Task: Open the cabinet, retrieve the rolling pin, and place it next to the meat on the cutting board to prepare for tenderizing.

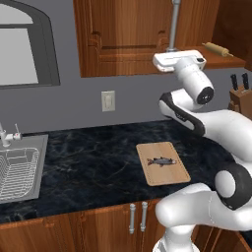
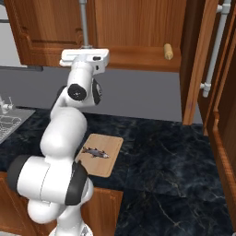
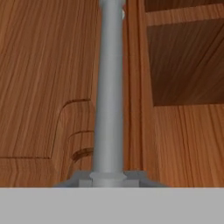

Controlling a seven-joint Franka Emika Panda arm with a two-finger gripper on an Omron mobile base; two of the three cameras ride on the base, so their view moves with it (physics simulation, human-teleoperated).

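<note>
Hand view: hand [image 3: 108, 181] clamps the cabinet's [image 3: 43, 87] smooth grey cylindrical handle [image 3: 109, 87] (grainy reddish wood)

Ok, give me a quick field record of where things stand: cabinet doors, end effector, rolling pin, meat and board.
cabinet: right door swung open, left door closed
end effector: at the bottom of the closed door's grey bar handle, closing around it
rolling pin: lying on the open cabinet's shelf, untouched
meat: on the cutting board, near its middle
cutting board: on the dark counter, right of the sink
</note>
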